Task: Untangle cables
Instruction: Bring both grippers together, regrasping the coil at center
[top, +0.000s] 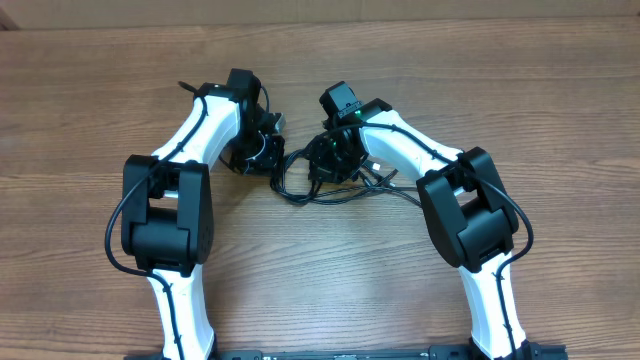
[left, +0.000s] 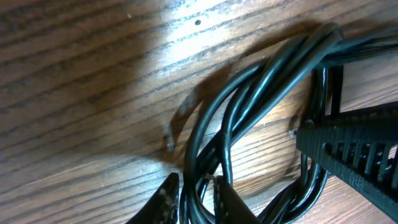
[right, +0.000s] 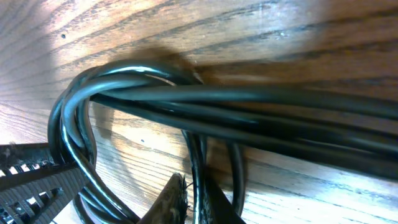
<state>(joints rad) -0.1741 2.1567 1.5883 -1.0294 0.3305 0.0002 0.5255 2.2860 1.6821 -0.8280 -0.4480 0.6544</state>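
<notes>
Now, on the left: nearly closed with the left gripper (left: 198, 200), pinching a few strands of the cables (left: 267, 68) right between its tips. Ahead of those tips, twisted together into one thick rope over the table (left: 74, 93), then bending off to that gripper's right. Probably gripped low like this to anchor one side of the knot while tugging from the other. From overhead, bunched as a loose black tangle between the two grippers and trailing back toward the right arm. On the right: clamped almost fully shut with the right gripper (right: 196, 204), holding what looks like a single strand between its tips. Just ahead of it, crossing as a tight bundle and curling into a loop on its left. Likely taken singly so as to draw that one strand out of the loop. Judged early in the job: not yet untangled.
</notes>
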